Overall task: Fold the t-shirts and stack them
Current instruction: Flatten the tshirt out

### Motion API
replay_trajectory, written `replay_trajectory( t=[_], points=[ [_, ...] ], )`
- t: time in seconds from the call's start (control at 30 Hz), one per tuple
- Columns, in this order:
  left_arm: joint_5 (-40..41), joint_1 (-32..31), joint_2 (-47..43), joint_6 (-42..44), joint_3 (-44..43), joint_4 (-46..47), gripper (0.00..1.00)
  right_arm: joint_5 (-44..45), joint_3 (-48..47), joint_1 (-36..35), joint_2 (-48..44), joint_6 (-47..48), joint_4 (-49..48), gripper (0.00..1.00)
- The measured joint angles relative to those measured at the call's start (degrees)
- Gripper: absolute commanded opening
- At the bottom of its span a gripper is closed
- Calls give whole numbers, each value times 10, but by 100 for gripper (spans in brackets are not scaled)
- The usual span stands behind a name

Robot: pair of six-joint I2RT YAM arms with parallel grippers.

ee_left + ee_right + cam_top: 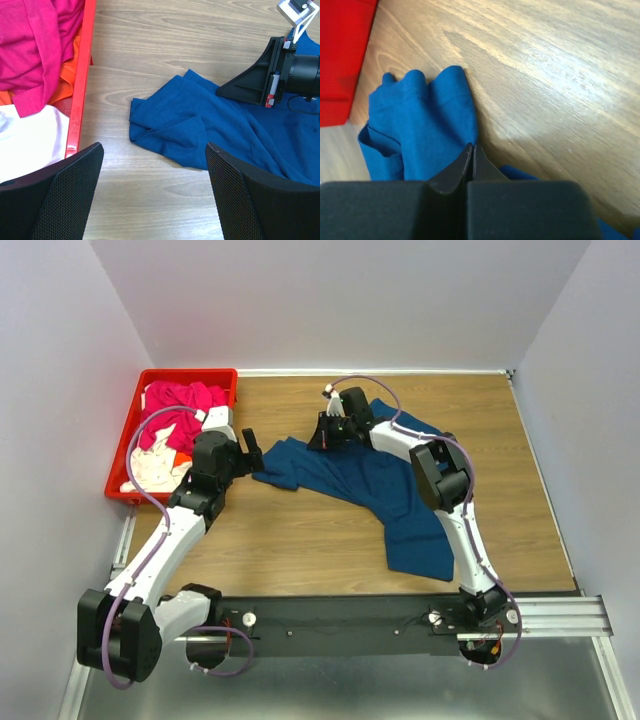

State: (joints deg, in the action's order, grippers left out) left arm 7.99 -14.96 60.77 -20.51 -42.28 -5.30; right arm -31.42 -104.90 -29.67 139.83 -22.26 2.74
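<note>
Across the middle and right of the wooden bench (300,540), a dark blue t-shirt (380,485), rumpled and only partly spread: one end trailing toward the near right, the other gathered into soft folds at the left. Close to the red crate (120,455) at that left end but not touching, with a strip of bare wood between. At the shirt's far edge, the right jaws, shut tight on a thin fold of the blue cloth. Seen from the right wrist: black fingers (447,175) meeting in a point right at the bunched hem, cloth puckered and lifted slightly off the wood ahead of them. Right arm (462,525) reaching out over the shirt from the near right, elbow bent, forearm angled leftward. Left jaws spread wide, gripping nothing, hovering over bare bench just short of the shirt's folded left corner. Seen from the left wrist: two mesh-textured fingers (60,200) at the bottom, far apart, the blue corner lying beyond and between them. Left arm (165,540) stretched from the near left toward the crate's near right corner. Inside the crate, at the far left of the bench: a magenta-pink t-shirt (180,400) heaped at the far end, a white t-shirt (160,470) at the near end, and a sliver of orange t-shirt (67,75) tucked under the pink.
</note>
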Motion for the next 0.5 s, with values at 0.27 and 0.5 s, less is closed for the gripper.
replay_trajectory(
  t=[0.27,0.5],
  points=[
    [0,3,-1,0,0,0,90,-13,88,-19,-81,25,3,1],
    [1,16,-12,-4,0,0,90,-51,225,-102,-271,61,5,1]
  ],
)
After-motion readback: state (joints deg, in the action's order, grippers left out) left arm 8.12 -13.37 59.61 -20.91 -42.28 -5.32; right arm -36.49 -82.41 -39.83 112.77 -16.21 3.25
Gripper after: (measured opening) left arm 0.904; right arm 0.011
